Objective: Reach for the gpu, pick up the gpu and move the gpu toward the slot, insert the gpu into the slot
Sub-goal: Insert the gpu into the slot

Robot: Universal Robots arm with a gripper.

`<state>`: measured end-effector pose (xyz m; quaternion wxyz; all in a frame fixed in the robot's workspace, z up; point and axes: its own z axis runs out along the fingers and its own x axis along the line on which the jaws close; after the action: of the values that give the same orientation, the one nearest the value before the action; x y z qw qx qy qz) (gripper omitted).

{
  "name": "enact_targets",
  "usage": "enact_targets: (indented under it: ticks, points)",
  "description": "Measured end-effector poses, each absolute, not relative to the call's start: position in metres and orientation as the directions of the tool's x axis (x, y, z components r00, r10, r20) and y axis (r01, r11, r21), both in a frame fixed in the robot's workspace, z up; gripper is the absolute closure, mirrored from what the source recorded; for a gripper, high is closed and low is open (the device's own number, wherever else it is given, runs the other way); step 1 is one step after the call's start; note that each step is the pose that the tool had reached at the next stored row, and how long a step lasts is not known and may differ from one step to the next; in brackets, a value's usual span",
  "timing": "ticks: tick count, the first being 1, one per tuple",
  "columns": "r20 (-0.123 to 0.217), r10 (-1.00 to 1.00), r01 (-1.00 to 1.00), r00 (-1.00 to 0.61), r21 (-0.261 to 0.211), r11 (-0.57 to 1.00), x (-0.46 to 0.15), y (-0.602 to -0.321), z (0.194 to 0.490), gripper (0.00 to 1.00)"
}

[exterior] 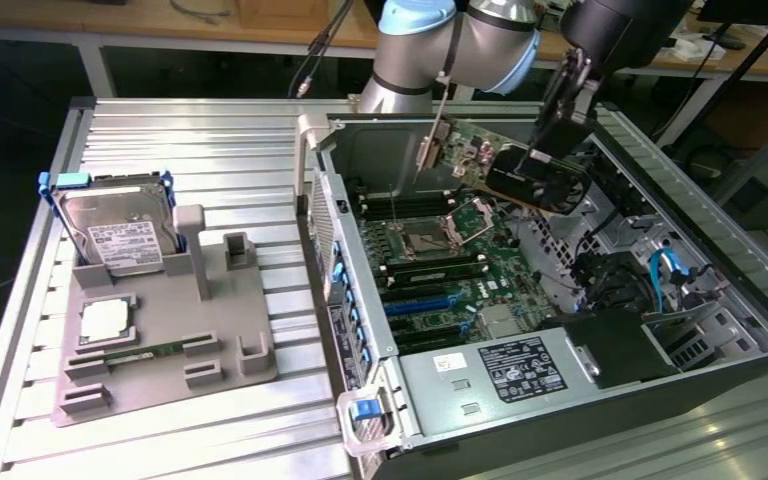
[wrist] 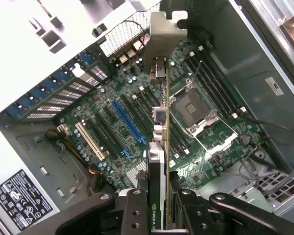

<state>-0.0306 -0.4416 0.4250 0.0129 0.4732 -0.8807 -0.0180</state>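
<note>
My gripper (exterior: 534, 158) is clenched on the flat green circuit-board gpu (exterior: 458, 150) with its black round fan cooler. I hold it in the air, on edge, over the open grey metal computer case (exterior: 712, 262). Its long axis runs from my fingers toward the case's perforated rear wall, silver bracket end foremost. The long narrow blue slot (wrist: 129, 120) lies below on the green motherboard (wrist: 206, 164), apart from the card.

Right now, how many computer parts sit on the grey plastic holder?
3. A silver boxy hard drive stands at the grey plastic holder's far end, a square silver processor lies in the middle, and a slim green memory stick lies nearest the camera. None seems hidden.
</note>
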Motion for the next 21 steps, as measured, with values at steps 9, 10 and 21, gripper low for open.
enact_targets:
  ticks: [9, 10, 21]
  points:
    - [0.006, -0.914, -0.913, -0.405, 0.044, 0.405, -0.0305, -0.4417, 0.4232, 0.73]
    - [0.006, -0.922, -0.921, -0.388, 0.044, 0.388, -0.0305, -0.4416, 0.423, 0.73]
    - [0.006, -0.982, -0.981, -0.189, 0.044, 0.189, -0.0305, -0.4416, 0.4189, 0.73]
